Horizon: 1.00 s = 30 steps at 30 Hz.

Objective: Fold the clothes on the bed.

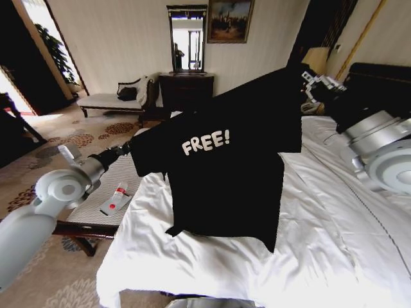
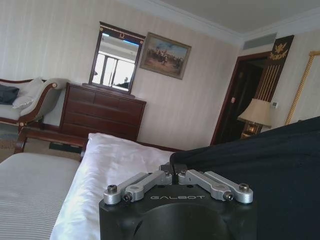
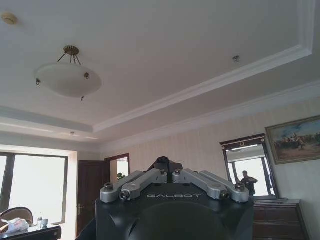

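Black fabric is stretched wide in the air above the bed [image 1: 308,212]: the T-shirt [image 1: 225,173] is held up by both arms, its front turned toward the head camera so the white "FREE!" lettering [image 1: 205,141] can be read the right way up. Its long axis runs from shoulder to shoulder and slopes, low at the robot's left and high at its right. The hem hangs down from that line, and its lowest corner is seen just above the white sheets; whether it touches them cannot be told.

At the low end, the left gripper [image 1: 131,149] is closed on the sleeve edge, out past the left side of the bed and above the white-cushioned bench [image 1: 96,205]. In the left wrist view the 2 fingers [image 2: 150,181] are drawn together on a pinch of the dark cloth [image 2: 260,170], which spreads away to one side.

At the high end, the right gripper [image 1: 307,86] is raised near the headboard [image 1: 379,77], clamped on the other shoulder. In the right wrist view its fingers [image 3: 145,179] are seen pressed together around a small dark fold [image 3: 162,164], with the ceiling behind.

On the bench a small red-and-white tube [image 1: 119,196] is lying on a grey card.
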Available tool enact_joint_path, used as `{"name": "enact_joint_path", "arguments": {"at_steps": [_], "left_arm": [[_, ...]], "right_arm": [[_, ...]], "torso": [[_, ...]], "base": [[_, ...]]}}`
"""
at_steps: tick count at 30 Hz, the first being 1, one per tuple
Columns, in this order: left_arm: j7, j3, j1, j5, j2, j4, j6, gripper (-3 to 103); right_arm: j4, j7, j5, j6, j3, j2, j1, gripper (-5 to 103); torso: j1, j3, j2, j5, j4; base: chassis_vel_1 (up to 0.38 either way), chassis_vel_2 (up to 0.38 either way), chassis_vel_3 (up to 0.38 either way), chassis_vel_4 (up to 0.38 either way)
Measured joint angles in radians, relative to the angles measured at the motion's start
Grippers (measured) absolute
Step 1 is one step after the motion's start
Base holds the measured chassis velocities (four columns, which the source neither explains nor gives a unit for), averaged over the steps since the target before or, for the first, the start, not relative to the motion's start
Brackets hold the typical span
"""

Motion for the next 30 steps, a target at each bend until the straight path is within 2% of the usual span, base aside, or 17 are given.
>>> {"name": "enact_joint_path", "arguments": {"at_steps": [3, 9, 13, 14, 15, 19, 20, 21, 26, 30], "left_arm": [[0.005, -0.019, 0.018, -0.004, 0.016, -0.018, -0.004, 0], [-0.001, -0.066, 0.077, -0.011, 0.003, -0.094, -0.002, 0], [-0.004, -0.135, 0.083, -0.107, 0.011, -0.212, 0.001, 0], [0.002, -0.178, 0.079, -0.152, 0.021, -0.244, 0.000, 0], [0.002, -0.178, 0.079, -0.152, 0.021, -0.244, 0.000, 0], [0.023, -0.309, 0.062, -0.277, 0.044, -0.304, -0.015, 0], [0.023, -0.309, 0.062, -0.277, 0.044, -0.304, -0.015, 0], [0.025, -0.333, 0.047, -0.314, 0.051, -0.312, -0.021, 0], [0.026, -0.339, 0.009, -0.345, 0.069, -0.297, -0.028, 0], [0.012, -0.284, 0.012, -0.330, 0.072, -0.268, -0.001, 0]], "right_arm": [[0.034, -0.020, -0.028, 0.000, 0.006, -0.002, -0.013, 0], [0.081, -0.025, -0.047, 0.001, 0.027, 0.019, -0.032, 0], [0.113, -0.085, -0.039, 0.063, 0.069, 0.001, -0.021, 0], [0.122, -0.107, -0.031, 0.092, 0.092, -0.020, -0.010, 0], [0.122, -0.107, -0.031, 0.092, 0.092, -0.020, -0.010, 0], [0.159, -0.136, 0.076, 0.139, 0.203, -0.082, 0.009, 0], [0.159, -0.136, 0.076, 0.139, 0.203, -0.082, 0.009, 0], [0.166, -0.140, 0.103, 0.146, 0.237, -0.103, 0.017, 0], [0.161, -0.148, 0.141, 0.158, 0.253, -0.144, 0.049, 0], [0.154, -0.078, 0.155, 0.117, 0.206, -0.138, 0.017, 0]], "torso": [[0.000, 0.000, 0.000, -0.0002, 0.0007], [0.000, 0.000, 0.000, -0.0002, 0.0006], [0.000, 0.000, 0.000, 0.0001, 0.0000], [0.000, 0.000, 0.000, 0.0002, 0.0000], [0.000, 0.000, 0.000, 0.0002, 0.0000], [0.000, 0.000, 0.000, -0.0001, 0.0006], [0.000, 0.000, 0.000, -0.0001, 0.0006], [-0.001, 0.000, 0.000, -0.0003, 0.0005], [-0.001, 0.000, 0.000, -0.0001, 0.0004], [0.000, 0.000, 0.000, -0.0003, 0.0002]], "base": [[0.000, 0.000, 0.000, 0.000], [0.000, 0.000, 0.000, 0.000], [0.000, 0.000, 0.000, 0.000], [0.000, 0.000, 0.000, 0.000], [0.000, 0.000, 0.000, 0.000], [0.000, 0.000, 0.000, 0.000], [0.000, 0.000, 0.000, 0.000], [0.000, 0.000, 0.000, 0.000], [0.000, 0.000, 0.000, 0.000], [0.000, 0.000, 0.000, 0.000]]}}
